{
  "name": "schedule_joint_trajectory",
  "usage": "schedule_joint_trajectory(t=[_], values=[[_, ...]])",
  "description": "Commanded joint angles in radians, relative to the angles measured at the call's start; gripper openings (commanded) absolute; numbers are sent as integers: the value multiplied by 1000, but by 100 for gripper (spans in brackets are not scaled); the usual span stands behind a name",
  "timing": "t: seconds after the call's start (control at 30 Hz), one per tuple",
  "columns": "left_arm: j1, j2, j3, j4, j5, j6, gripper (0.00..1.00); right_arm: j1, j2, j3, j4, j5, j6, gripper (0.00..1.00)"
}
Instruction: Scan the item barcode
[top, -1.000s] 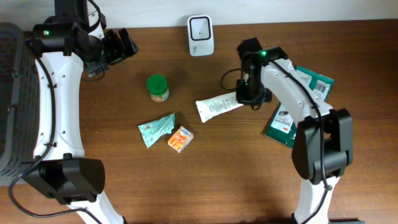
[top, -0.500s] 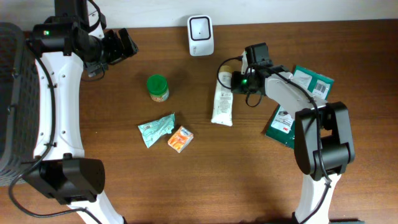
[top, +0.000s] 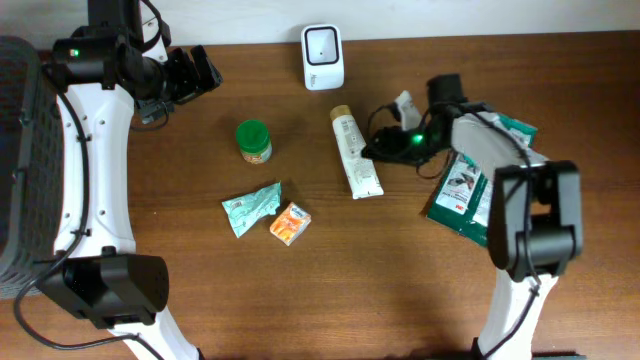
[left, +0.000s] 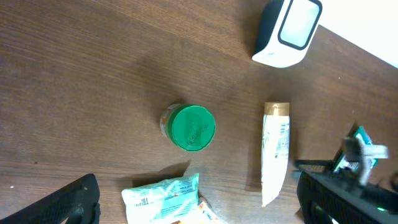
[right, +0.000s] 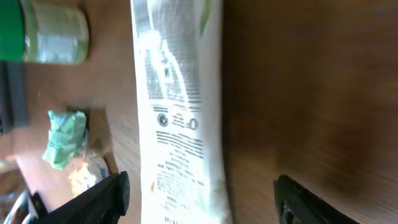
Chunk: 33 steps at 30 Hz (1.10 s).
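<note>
While the tube lies ungripped, left gripper: spread wide, empty, well left of the scanner.
Tube: flat on the table, just below the scanner, cap end toward it.
Right gripper: jaws apart, just beside the tube, below-right of the scanner.
Regrasp: probably best mid-body, print left uncovered, then turned toward the scanner.

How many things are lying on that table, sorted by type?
Scanner: 1
Green-lidded jar: 1
White tube: 1
Small packets: 2, the green packet and the orange packet
Large pouch: 1, the dark green pouch
Total: 6
</note>
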Motion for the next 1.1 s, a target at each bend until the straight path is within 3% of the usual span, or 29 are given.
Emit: schedule_joint_trajectory(t=[0.0,0.1,0.17,0.27,0.37,0.4,0.53,0.7,0.83,0.93,1.07], values=[[4,-15,10,-1,-6,9,99,52,83,-1,8,-74,-31,72],[4,-15,10,-1,-6,9,99,99,115,-2,25,-79,-31,71],[4,-15,10,-1,-6,9,99,122,135,-2,61,-50,36,61],[4,-15,10,-1,-6,9,99,121,140,-2,117,-31,143,28],[4,-15,10,-1,-6,9,99,122,140,-2,180,-31,196,17],[4,-15,10,-2,-6,9,99,123,140,-2,201,-35,208,4],[4,-15,10,-1,-6,9,99,121,100,-2,124,-9,194,4],[4,-15,10,-1,-6,9,99,124,-150,7,-212,303,121,4],[4,-15,10,-1,-6,9,99,179,-220,8,-393,625,78,4],[4,-15,10,-1,-6,9,99,277,-176,8,-405,804,74,4],[4,-15,10,-1,-6,9,99,343,-135,7,-391,834,87,4]])
